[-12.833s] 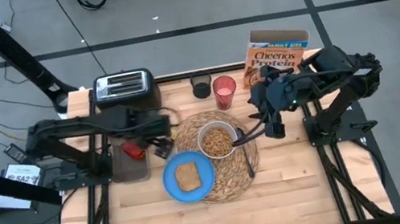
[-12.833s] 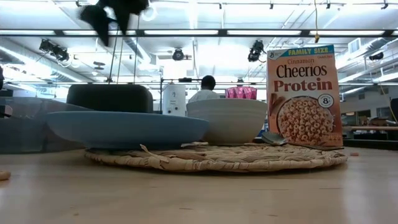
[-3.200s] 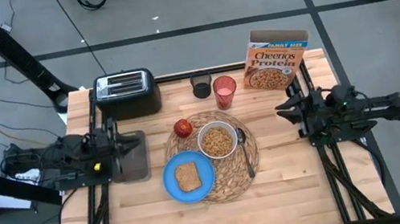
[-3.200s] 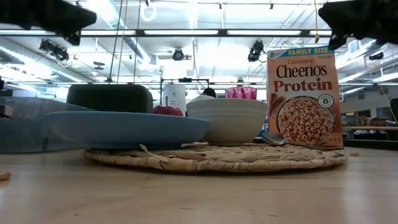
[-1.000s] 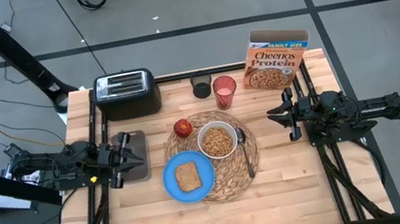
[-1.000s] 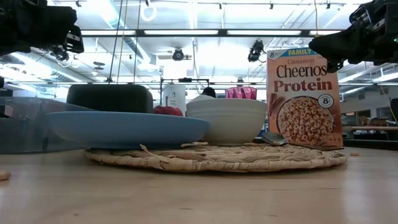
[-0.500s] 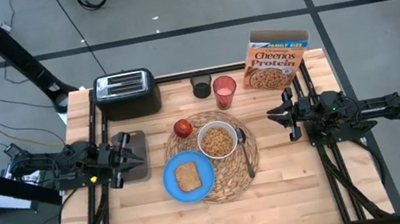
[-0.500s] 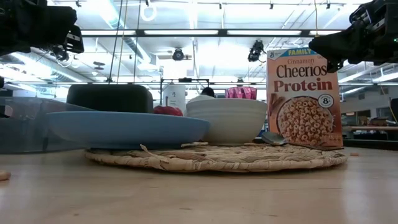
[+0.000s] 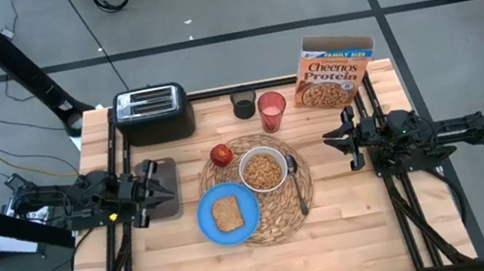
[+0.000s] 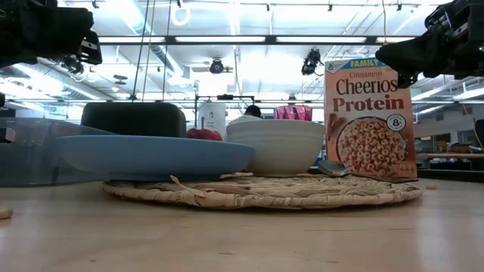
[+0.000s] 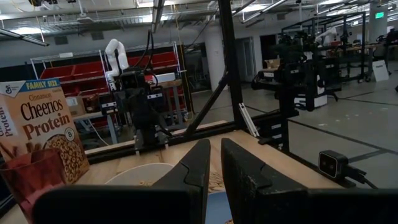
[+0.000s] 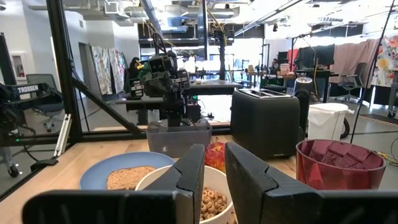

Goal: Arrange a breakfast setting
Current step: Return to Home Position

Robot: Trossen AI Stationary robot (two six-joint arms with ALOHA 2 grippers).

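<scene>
A round woven placemat point(image 9: 277, 210) lies mid-table. On it stand a blue plate point(image 9: 209, 222) bearing a toast slice point(image 9: 227, 214), a white bowl point(image 9: 263, 169) of cereal, a dark spoon point(image 9: 298, 185) to the bowl's right and a red apple point(image 9: 221, 155) at its far-left rim. A translucent red cup point(image 9: 271, 110) stands on the table just beyond the mat. My left gripper point(image 9: 167, 181) hovers at the table's left side and my right gripper point(image 9: 329, 139) at its right. Both point toward the setting, raised, slightly open and holding nothing point(image 11: 216, 146) point(image 12: 214, 152).
A black toaster point(image 9: 154, 114) sits at the far left, a small black cup point(image 9: 243, 106) beside the red cup, and a cereal box point(image 9: 337, 73) at the far right. A grey bin point(image 9: 160, 201) lies under my left gripper. Bare wood spans the near edge point(image 9: 274, 268).
</scene>
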